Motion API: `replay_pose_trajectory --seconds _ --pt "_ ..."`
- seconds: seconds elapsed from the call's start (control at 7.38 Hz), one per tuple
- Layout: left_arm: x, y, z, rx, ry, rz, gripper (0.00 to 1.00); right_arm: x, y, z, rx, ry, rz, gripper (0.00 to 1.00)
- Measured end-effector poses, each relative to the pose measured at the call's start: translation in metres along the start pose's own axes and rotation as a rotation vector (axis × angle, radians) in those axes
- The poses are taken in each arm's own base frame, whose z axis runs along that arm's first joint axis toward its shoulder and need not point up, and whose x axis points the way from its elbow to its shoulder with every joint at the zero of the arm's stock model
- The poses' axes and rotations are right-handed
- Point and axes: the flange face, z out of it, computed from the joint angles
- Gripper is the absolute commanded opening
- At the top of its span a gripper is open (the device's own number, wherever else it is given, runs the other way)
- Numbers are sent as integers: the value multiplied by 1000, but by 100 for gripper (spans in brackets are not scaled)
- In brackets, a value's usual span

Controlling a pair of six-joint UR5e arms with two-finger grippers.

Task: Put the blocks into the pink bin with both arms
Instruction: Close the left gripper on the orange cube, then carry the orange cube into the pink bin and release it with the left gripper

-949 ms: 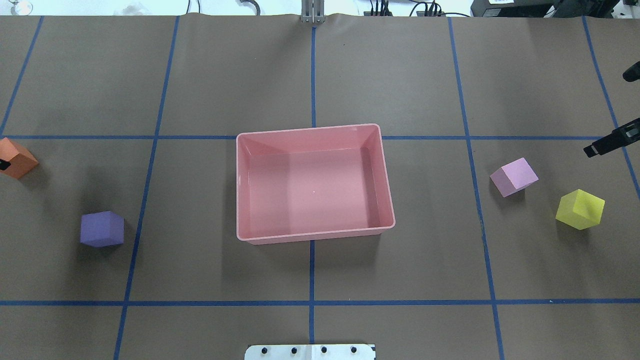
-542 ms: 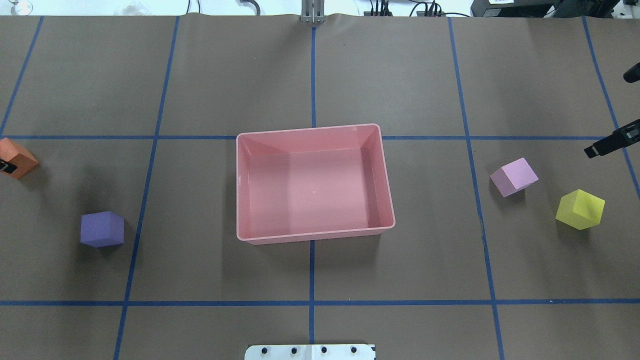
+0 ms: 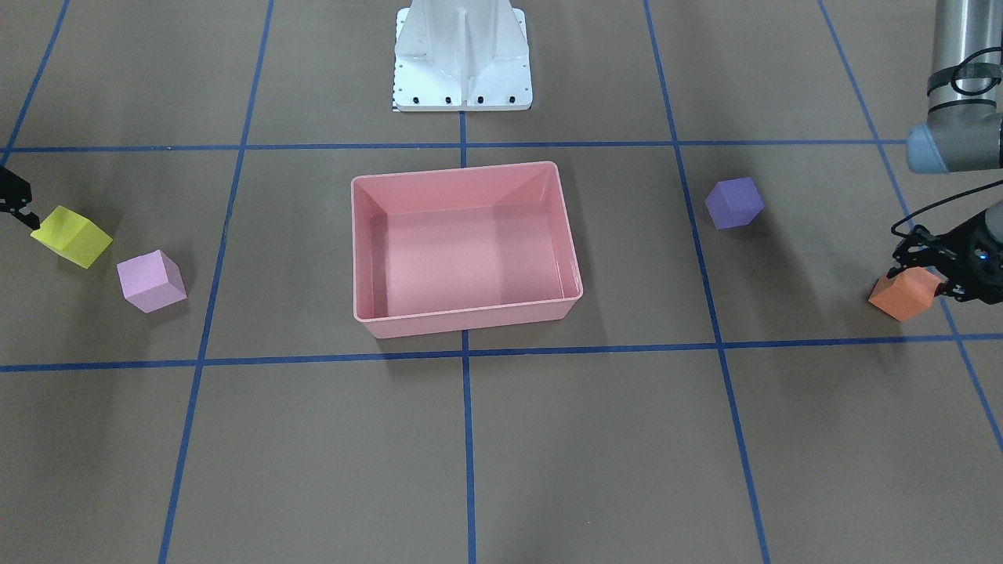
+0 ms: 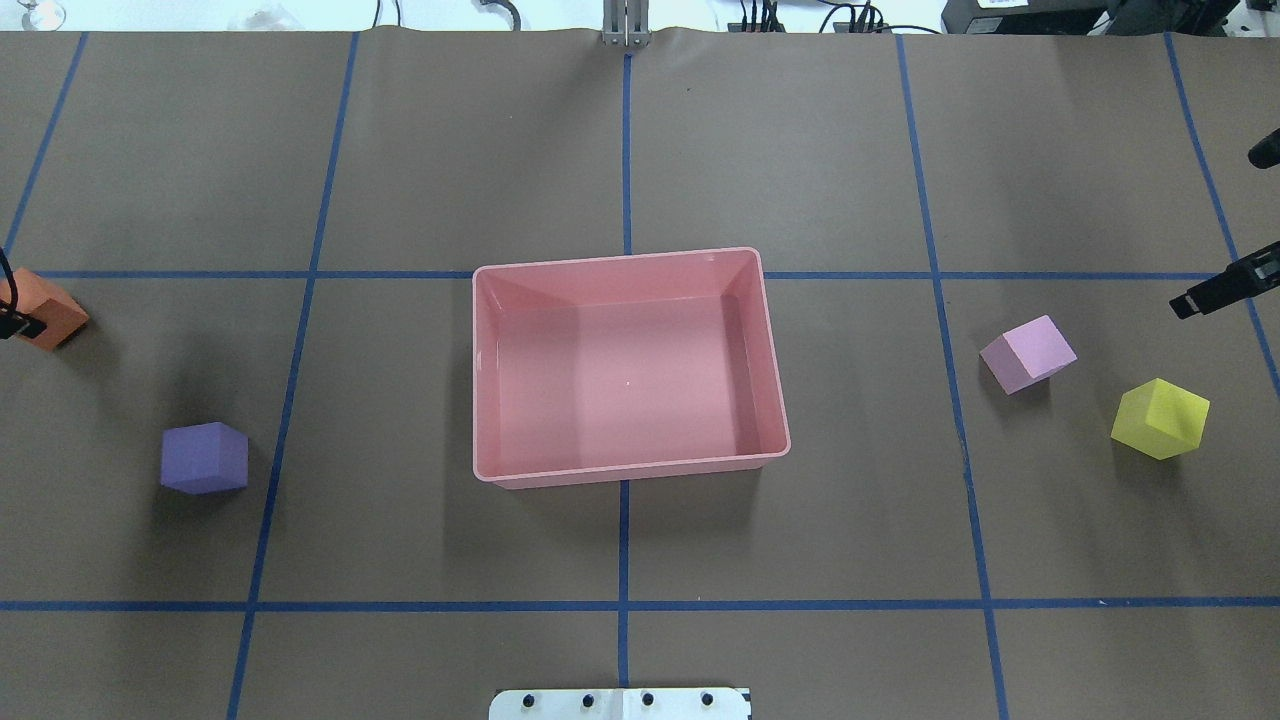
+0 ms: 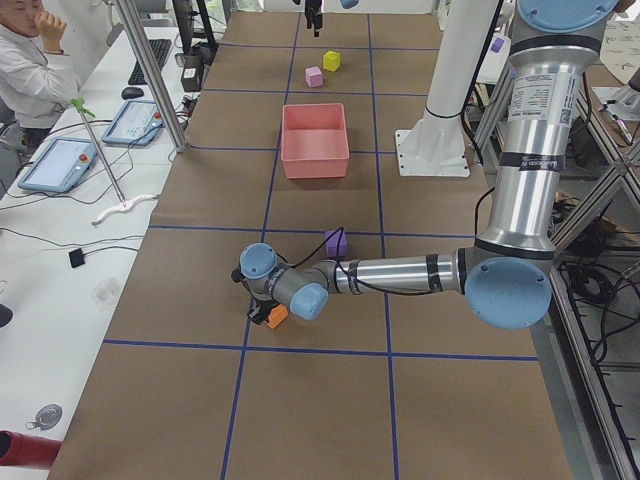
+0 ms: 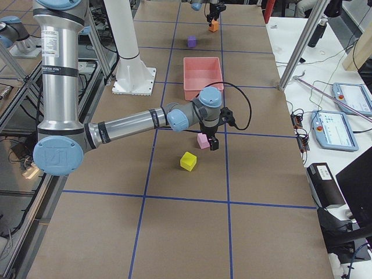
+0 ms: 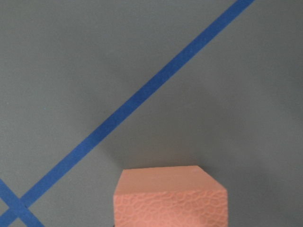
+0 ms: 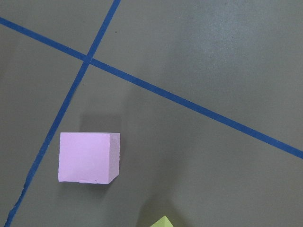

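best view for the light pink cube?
Right wrist-mounted: matte light pink cube close and whole. Overhead and front-facing show it whole but smaller; exterior left, tiny; exterior right, partly hidden; left wrist misses it.

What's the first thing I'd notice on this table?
The big pink bin, empty, sits in the middle of the brown table. A purple block and an orange block are on one side, a light pink block and a yellow block on the other. The left gripper holds the orange block.
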Motion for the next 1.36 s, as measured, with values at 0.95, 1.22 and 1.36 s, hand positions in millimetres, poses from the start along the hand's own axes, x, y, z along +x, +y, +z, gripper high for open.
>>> replay_pose_trajectory --seconds 0.95,1.22,1.36 --pt "223 -209 -104 111 178 -541 50 1 1 1 -2 3 3 100" --pt "335 -280 -84 99 215 -656 51 2 1 1 -2 5 20 100" --pt "393 -312 -77 82 209 -694 59 0 0 2 -2 3 41 100"
